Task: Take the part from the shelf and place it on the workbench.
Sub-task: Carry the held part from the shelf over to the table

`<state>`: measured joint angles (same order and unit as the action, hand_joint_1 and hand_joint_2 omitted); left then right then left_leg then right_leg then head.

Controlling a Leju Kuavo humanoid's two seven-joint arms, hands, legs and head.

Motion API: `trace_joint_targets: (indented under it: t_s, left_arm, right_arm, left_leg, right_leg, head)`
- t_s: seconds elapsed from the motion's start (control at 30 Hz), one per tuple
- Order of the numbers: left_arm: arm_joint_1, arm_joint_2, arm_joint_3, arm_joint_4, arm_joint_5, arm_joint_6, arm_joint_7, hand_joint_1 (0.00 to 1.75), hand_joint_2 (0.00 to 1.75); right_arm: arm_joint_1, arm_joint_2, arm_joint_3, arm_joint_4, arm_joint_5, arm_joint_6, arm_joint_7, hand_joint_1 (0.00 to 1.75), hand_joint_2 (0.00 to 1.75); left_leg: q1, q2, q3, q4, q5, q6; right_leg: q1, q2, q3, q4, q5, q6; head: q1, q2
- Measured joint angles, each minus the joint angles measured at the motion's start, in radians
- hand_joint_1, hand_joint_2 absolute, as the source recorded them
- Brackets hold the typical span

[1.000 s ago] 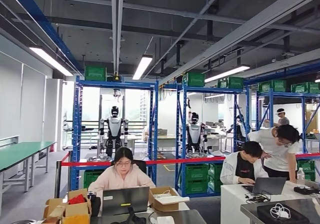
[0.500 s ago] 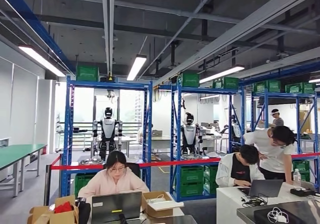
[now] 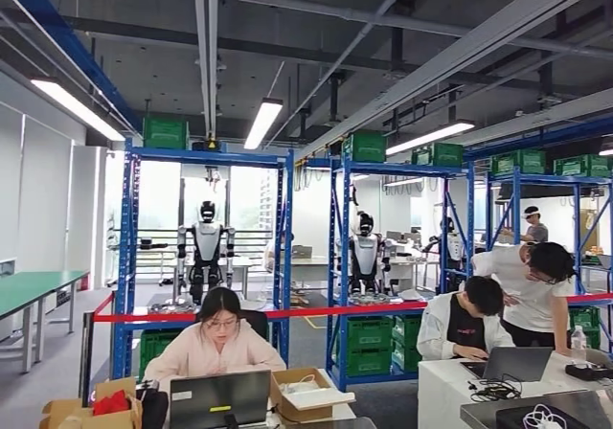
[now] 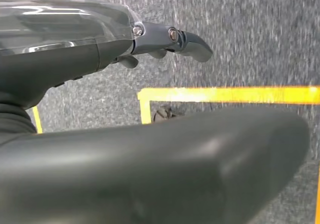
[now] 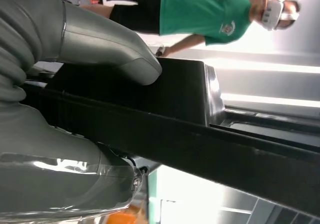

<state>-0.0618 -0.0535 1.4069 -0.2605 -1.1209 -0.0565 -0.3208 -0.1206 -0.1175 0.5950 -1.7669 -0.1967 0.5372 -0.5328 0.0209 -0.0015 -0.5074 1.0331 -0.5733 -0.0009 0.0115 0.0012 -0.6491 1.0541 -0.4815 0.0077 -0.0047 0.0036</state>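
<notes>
Change: the whole head view has slid sideways since a second ago and has nearly settled since half a second ago; the camera turned, the room did not. I judge the robot is finishing a turn while carrying.
Meaning for task: the pick looks done; what remains is reaching the workbench, which I cannot identify here.
Part: a black flat-sided part lies in the right hand, seen from the right wrist; exactly what it is I cannot tell.
Right fingers: the thick thumb lies along one face of the part, the rest of the hand along the other, pinching it.
Left hand: left hand hangs over grey carpet with yellow floor tape; fingers stretched out, nothing in them.
Edges: ahead, a red barrier tape spans the blue shelf racks; a person at a laptop sits just in front.
Open room: a person in a green shirt stands close behind the part; a green-topped desk stands far left.
</notes>
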Motion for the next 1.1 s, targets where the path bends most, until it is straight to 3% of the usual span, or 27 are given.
trace_joint_targets:
  t_s: [0.1, 0.2, 0.27, 0.3, 0.37, 0.43, 0.47, 0.57, 0.63, 0.73, 0.77, 0.8, 0.83, 0.9, 0.93, 0.97, 1.1]
  left_arm:
    - [0.001, -0.002, 0.0, 0.0, -0.001, 0.001, 0.002, 0.0, 1.75]
    - [0.002, -0.003, 0.0, 0.0, -0.002, 0.005, 0.01, 0.0, 1.75]
    - [0.008, -0.002, 0.0, 0.0, -0.002, 0.01, 0.018, 0.0, 1.75]
    - [0.01, -0.002, 0.0, 0.0, -0.002, 0.012, 0.021, 0.0, 1.75]
    - [0.013, -0.001, 0.0, 0.0, -0.003, 0.014, 0.023, 0.0, 1.75]
    - [0.012, -0.001, 0.0, 0.0, -0.004, 0.014, 0.024, 0.0, 1.75]
    - [0.012, 0.0, 0.0, 0.0, -0.005, 0.014, 0.024, 0.0, 1.75]
    - [0.013, 0.001, 0.0, 0.0, -0.009, 0.014, 0.022, 0.0, 1.75]
    - [0.012, 0.002, 0.0, 0.0, -0.01, 0.014, 0.021, 0.0, 1.75]
    - [0.01, 0.003, 0.0, 0.0, -0.01, 0.014, 0.019, 0.0, 1.75]
    - [0.011, 0.003, 0.0, 0.0, -0.01, 0.014, 0.019, 0.0, 1.75]
    - [0.012, 0.003, 0.0, 0.0, -0.01, 0.014, 0.019, 0.0, 1.75]
    - [0.012, 0.003, 0.0, 0.0, -0.01, 0.014, 0.019, 0.0, 1.75]
    - [0.012, 0.003, 0.0, 0.0, -0.01, 0.014, 0.019, 0.0, 1.75]
    - [0.01, 0.003, 0.0, 0.0, -0.01, 0.014, 0.018, 0.0, 1.75]
    - [0.009, 0.003, 0.0, 0.0, -0.01, 0.014, 0.018, 0.0, 1.75]
    - [0.008, 0.003, 0.0, 0.0, -0.01, 0.014, 0.016, 0.0, 1.75]
  right_arm:
    - [-0.002, -0.001, 0.0, -0.004, 0.0, -0.001, 0.0, 1.75, 1.75]
    - [-0.002, -0.002, -0.001, -0.005, 0.0, -0.002, -0.001, 1.75, 1.75]
    - [0.001, -0.003, -0.001, -0.005, 0.0, -0.002, -0.001, 1.75, 1.75]
    - [0.001, -0.003, -0.001, -0.005, 0.0, -0.002, -0.001, 1.75, 1.75]
    - [0.002, -0.003, -0.001, -0.005, 0.0, -0.002, -0.002, 1.75, 1.75]
    - [0.0, -0.003, -0.001, -0.004, 0.0, -0.001, -0.002, 1.75, 1.75]
    - [-0.001, -0.003, -0.001, -0.003, 0.0, -0.001, -0.002, 1.75, 1.75]
    - [-0.007, -0.003, -0.001, -0.003, -0.001, 0.002, -0.001, 1.75, 1.75]
    - [-0.014, -0.003, -0.002, -0.003, -0.001, 0.002, -0.001, 1.75, 1.75]
    - [-0.019, -0.004, -0.002, -0.001, -0.002, 0.003, -0.001, 1.75, 1.75]
    - [-0.018, -0.004, -0.003, 0.0, -0.002, 0.004, -0.001, 1.75, 1.75]
    - [-0.018, -0.004, -0.003, 0.001, -0.002, 0.004, 0.0, 1.75, 1.75]
    - [-0.018, -0.004, -0.003, 0.001, -0.002, 0.004, 0.0, 1.75, 1.75]
    - [-0.02, -0.004, -0.003, 0.002, -0.002, 0.005, 0.0, 1.75, 1.75]
    - [-0.021, -0.004, -0.003, 0.003, -0.002, 0.005, 0.0, 1.75, 1.75]
    - [-0.022, -0.004, -0.003, 0.004, -0.002, 0.006, 0.0, 1.75, 1.75]
    - [-0.029, -0.004, -0.004, 0.004, 0.009, 0.003, 0.004, 1.75, 1.75]
  left_leg:
    - [0.002, 0.001, -0.008, 0.039, 0.0, -0.01]
    - [0.002, 0.001, -0.107, 0.201, -0.049, -0.012]
    - [0.0, 0.001, -0.169, 0.265, -0.079, -0.013]
    - [-0.001, 0.001, -0.179, 0.252, -0.065, -0.012]
    - [-0.004, 0.001, -0.163, 0.149, 0.024, -0.007]
    - [-0.009, 0.001, -0.141, 0.056, 0.087, 0.0]
    - [-0.012, 0.001, -0.137, 0.036, 0.098, 0.003]
    - [-0.013, -0.001, -0.125, 0.022, 0.093, 0.015]
    - [-0.008, -0.001, -0.106, 0.011, 0.088, 0.024]
    - [-0.006, -0.001, -0.086, 0.005, 0.073, 0.03]
    - [-0.006, -0.002, -0.079, 0.005, 0.066, 0.029]
    - [-0.006, -0.002, -0.069, 0.005, 0.058, 0.028]
    - [-0.005, -0.003, -0.057, 0.005, 0.049, 0.026]
    - [-0.004, -0.003, -0.031, 0.004, 0.03, 0.019]
    - [-0.004, -0.004, -0.023, 0.002, 0.023, 0.015]
    - [-0.003, -0.004, -0.018, -0.001, 0.017, 0.009]
    - [-0.002, -0.003, -0.003, 0.013, 0.003, -0.008]
  right_leg:
    - [-0.002, 0.002, 0.032, -0.024, 0.001, -0.021]
    - [-0.001, 0.003, 0.062, -0.037, -0.014, -0.036]
    - [0.001, 0.006, 0.078, -0.037, -0.029, -0.04]
    - [0.002, 0.009, 0.089, -0.037, -0.038, -0.04]
    - [0.002, 0.012, 0.116, -0.037, -0.058, -0.036]
    - [0.003, 0.012, 0.134, -0.036, -0.076, -0.027]
    - [0.004, 0.012, 0.138, -0.036, -0.082, -0.021]
    - [0.004, 0.013, 0.143, -0.029, -0.089, -0.005]
    - [0.001, 0.011, 0.118, 0.028, -0.103, 0.004]
    - [-0.009, 0.009, 0.005, 0.203, -0.163, 0.021]
    - [-0.012, 0.008, -0.027, 0.236, -0.171, 0.025]
    - [-0.015, 0.007, -0.043, 0.237, -0.159, 0.028]
    - [-0.016, 0.006, -0.041, 0.203, -0.126, 0.03]
    - [-0.015, 0.004, -0.011, 0.085, -0.034, 0.028]
    - [-0.012, 0.002, 0.001, 0.035, -0.011, 0.023]
    - [-0.008, 0.002, 0.007, 0.007, 0.003, 0.015]
    - [-0.003, -0.002, 0.035, -0.023, -0.004, -0.02]
  head:
    - [0.001, 0.0]
    - [0.001, 0.0]
    - [0.001, 0.0]
    - [0.001, 0.0]
    - [0.001, 0.0]
    - [0.001, -0.001]
    - [0.001, -0.001]
    - [0.001, -0.001]
    - [0.001, -0.001]
    - [0.001, -0.001]
    - [0.001, -0.001]
    - [0.001, -0.001]
    - [0.001, -0.001]
    - [0.001, -0.001]
    - [0.001, -0.001]
    - [0.001, -0.001]
    - [0.001, 0.0]
